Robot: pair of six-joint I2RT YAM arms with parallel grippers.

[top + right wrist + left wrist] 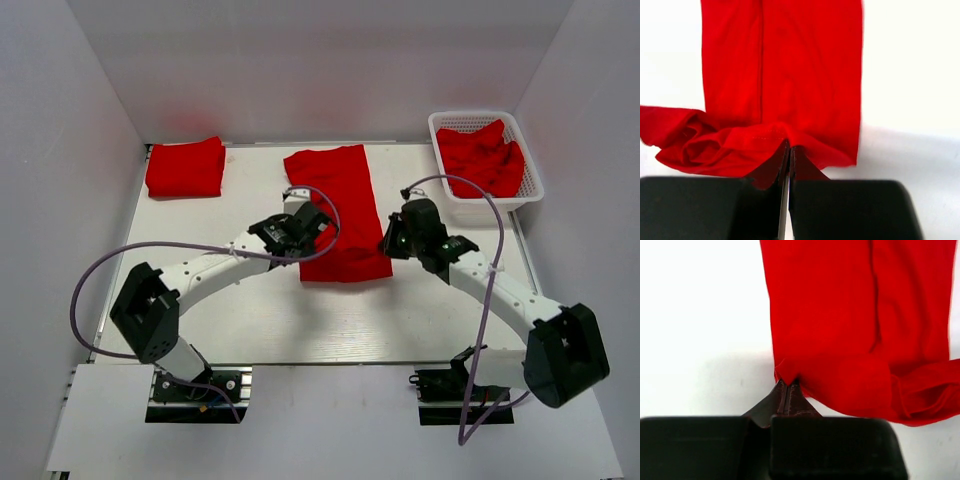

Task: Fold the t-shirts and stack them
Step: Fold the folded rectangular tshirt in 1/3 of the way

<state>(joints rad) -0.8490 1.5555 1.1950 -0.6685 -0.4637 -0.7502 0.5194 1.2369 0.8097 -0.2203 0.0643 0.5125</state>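
One red t-shirt (338, 205) lies mid-table as a long strip folded lengthwise, running away from me. My left gripper (306, 246) is shut on its near left corner (786, 371), the fabric pinched between the fingertips. At the near right corner, my right gripper (389, 244) is shut on the hem (790, 136). The near end of the strip is bunched and rumpled (695, 145). A second t-shirt (186, 167) lies folded in a flat square at the far left. More red t-shirts (482, 158) are heaped in the basket.
The white lattice basket (532, 170) stands at the far right corner against the wall. White walls close in the table on the left, back and right. Both arms' purple cables loop out over the near table.
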